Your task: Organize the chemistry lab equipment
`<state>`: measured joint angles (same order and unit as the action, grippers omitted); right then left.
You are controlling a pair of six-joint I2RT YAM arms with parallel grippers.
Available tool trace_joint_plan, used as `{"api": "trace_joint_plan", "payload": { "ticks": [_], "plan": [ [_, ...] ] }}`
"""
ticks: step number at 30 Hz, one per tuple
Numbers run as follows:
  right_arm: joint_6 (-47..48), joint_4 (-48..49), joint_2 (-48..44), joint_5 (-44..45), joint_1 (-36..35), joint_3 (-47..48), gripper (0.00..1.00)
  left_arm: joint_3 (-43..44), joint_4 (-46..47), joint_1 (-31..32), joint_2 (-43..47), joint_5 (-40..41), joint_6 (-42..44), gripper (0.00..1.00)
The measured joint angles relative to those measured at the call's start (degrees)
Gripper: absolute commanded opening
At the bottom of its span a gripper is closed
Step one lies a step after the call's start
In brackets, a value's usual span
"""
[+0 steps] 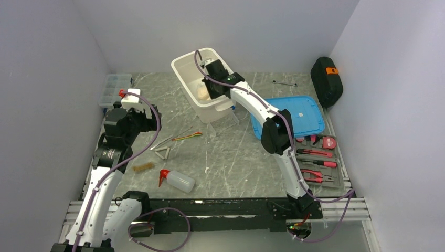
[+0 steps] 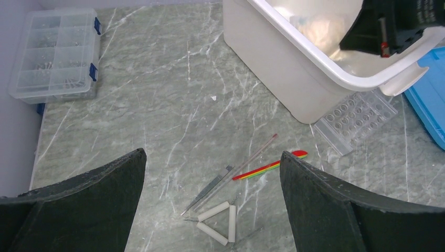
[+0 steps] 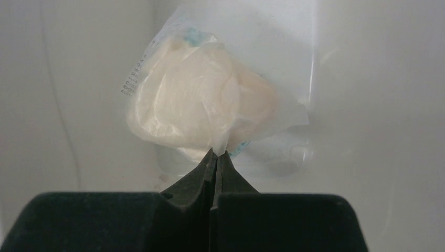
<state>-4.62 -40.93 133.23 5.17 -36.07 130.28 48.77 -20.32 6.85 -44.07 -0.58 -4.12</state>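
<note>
My right gripper (image 3: 216, 153) reaches down into the white bin (image 1: 184, 65) and is shut on the edge of a clear bag holding the white pad (image 3: 202, 105), which hangs just above the bin floor. My left gripper (image 2: 212, 157) is open and empty, high above the metal triangle (image 2: 218, 223), the tongs (image 2: 210, 190) and a rainbow-striped stick (image 2: 270, 166). The clear tube rack (image 2: 357, 118) leans against the bin's front. The squeeze bottle with red nozzle (image 1: 178, 180) lies near the front. The wire brush (image 1: 142, 167) lies to its left. No blue-capped vials show.
A clear organizer box (image 2: 55, 52) sits at the back left by the wall. A blue lid (image 1: 294, 118) lies right of the bin. A tool tray with red-handled pliers (image 1: 317, 163), a black pouch (image 1: 326, 79) and a wrench (image 1: 285, 83) are on the right.
</note>
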Motion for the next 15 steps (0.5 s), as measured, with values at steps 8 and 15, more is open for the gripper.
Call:
{"api": "trace_joint_plan", "payload": {
  "ticks": [8,15],
  "plan": [
    [1.40,-0.15,3.28,-1.46,0.00,0.15,0.01,0.00,0.35,0.00,0.00,0.00,0.00,0.99],
    [1.42,0.28,3.43,-1.40,0.04,0.11,0.45,0.00,0.35,0.00,-0.02,0.00,0.00,0.99]
  ]
}}
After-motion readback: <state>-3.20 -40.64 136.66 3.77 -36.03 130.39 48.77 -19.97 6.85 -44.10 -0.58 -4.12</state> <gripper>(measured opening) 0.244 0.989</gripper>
